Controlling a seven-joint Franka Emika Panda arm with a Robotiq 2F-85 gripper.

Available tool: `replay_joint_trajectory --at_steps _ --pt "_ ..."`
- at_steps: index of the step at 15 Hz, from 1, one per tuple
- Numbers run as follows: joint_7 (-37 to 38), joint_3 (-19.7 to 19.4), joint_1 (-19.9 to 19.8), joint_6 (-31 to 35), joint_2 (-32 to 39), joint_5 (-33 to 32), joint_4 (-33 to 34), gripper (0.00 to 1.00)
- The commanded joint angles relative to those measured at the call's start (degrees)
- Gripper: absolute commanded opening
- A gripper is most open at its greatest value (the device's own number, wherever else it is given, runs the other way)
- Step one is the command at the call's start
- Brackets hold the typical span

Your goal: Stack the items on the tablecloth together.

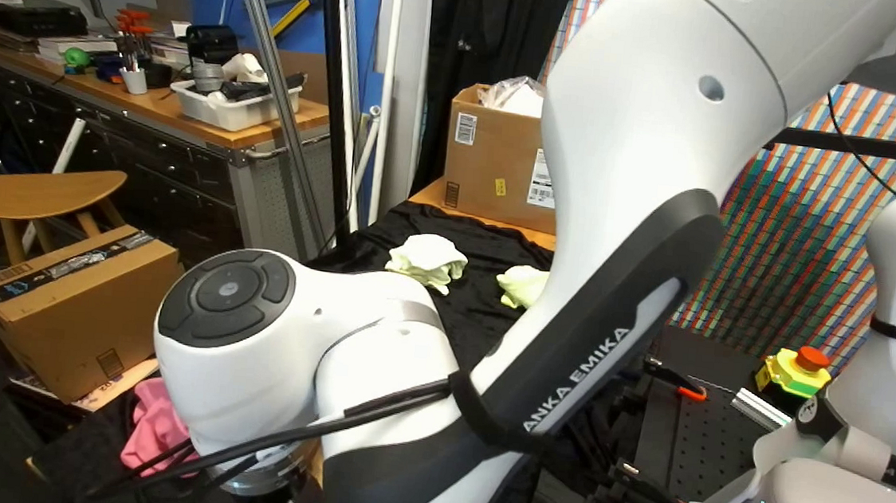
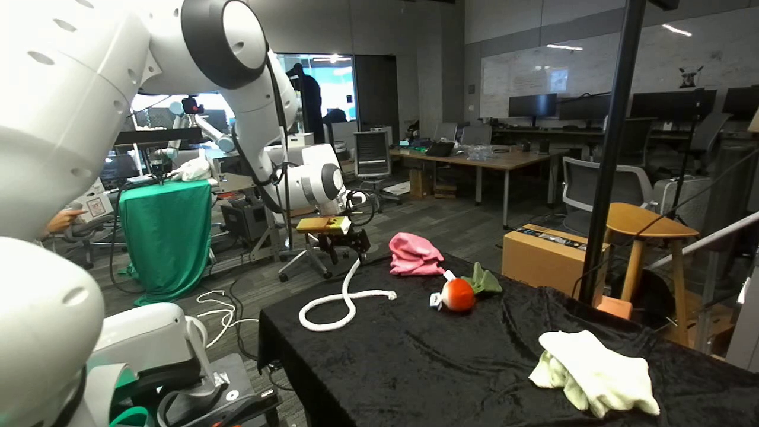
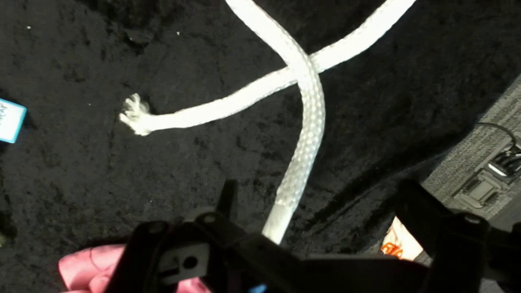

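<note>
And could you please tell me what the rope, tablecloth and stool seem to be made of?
Rope: textured braided fibre, cotton or synthetic; the weave shows and one end is frayed. Tablecloth: probably crushed velvet, given its mottled, soft sheen. Stool: likely wood, smooth and satin-like, judging by its warm tan colour.

In an exterior view, a toy point(image 2: 459, 295) lies on the tablecloth point(image 2: 415, 367) between the rope point(image 2: 347, 295) and the front cloth point(image 2: 599, 367).

All views share the tablecloth point(image 2: 403, 370) — the wrist view from close above.
</note>
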Motion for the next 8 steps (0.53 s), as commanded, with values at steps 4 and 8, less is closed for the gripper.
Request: replay_joint_trajectory --at_steps 4,8 --pt "2.0 -1.1 -0.16 -3.59 2.62 -1.61 4.38 1.0" --pt "1.76 -0.92 -0.85 -4.09 4.86 -0.94 6.59 1.0"
